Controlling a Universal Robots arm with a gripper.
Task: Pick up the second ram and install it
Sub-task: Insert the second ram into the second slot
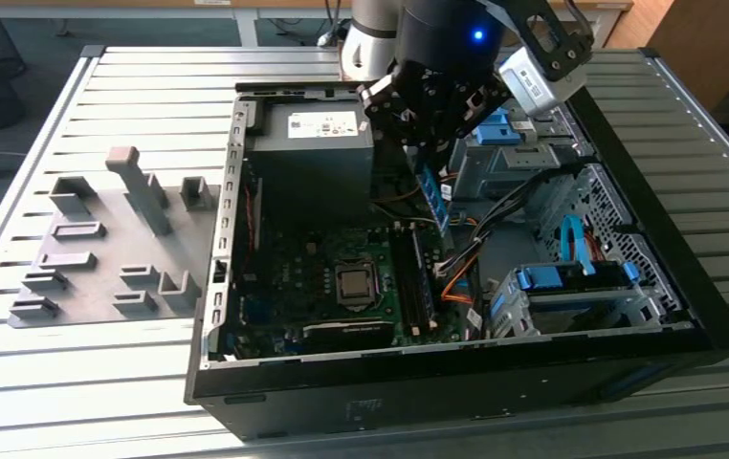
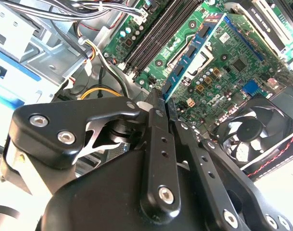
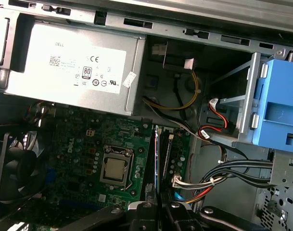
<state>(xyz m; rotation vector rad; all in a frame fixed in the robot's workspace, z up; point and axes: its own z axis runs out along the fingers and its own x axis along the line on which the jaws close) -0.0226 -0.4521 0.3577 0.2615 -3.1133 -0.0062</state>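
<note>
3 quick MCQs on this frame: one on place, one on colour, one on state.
1. Where is the ram?
A. on the grey holder tray
B. held above the open case
C. flat on the table

2. What colour is the drive bracket in the first wrist view?
A. blue
B. red
C. white

3. What state is the gripper in?
A. open, holding nothing
B. shut on the ram
C. shut on a cable

Answers:
1 B: in the exterior view the ram hangs edge-on from the gripper over the motherboard, not yet seated in a slot.
2 A: the bracket is plainly blue.
3 B: in the second wrist view the fingers close on the ram's near end.
</note>
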